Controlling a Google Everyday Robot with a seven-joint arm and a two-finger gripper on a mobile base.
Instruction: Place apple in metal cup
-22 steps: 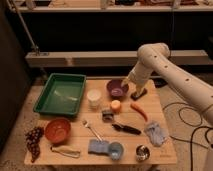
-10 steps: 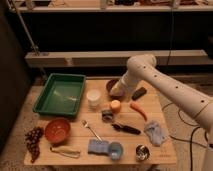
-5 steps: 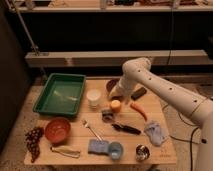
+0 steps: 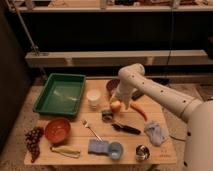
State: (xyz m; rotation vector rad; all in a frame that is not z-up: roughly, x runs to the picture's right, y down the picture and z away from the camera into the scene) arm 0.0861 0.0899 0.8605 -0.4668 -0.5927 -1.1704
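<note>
The apple (image 4: 116, 106), small and yellow-orange, rests on the wooden table (image 4: 75, 120) near its middle, right of the white cup (image 4: 93, 98). My gripper (image 4: 118, 98) has come down from the white arm and sits directly over the apple, open. Whether it touches the fruit I cannot tell. The metal cup (image 4: 142, 152), short and shiny, stands at the table's front right edge, well away from the gripper.
A green tray (image 4: 61, 94) fills the back left and a purple bowl (image 4: 112, 85) sits behind the arm. An orange carrot (image 4: 140, 110), a black-handled tool (image 4: 126, 128), a fork (image 4: 92, 129), a blue cloth (image 4: 156, 133), a light blue cup (image 4: 115, 149), a red bowl (image 4: 57, 130) and grapes (image 4: 33, 142) lie around.
The arm has swung left and lowered, bringing the gripper from beside the carrot down onto the spot above the apple. The objects on the table have not moved.
</note>
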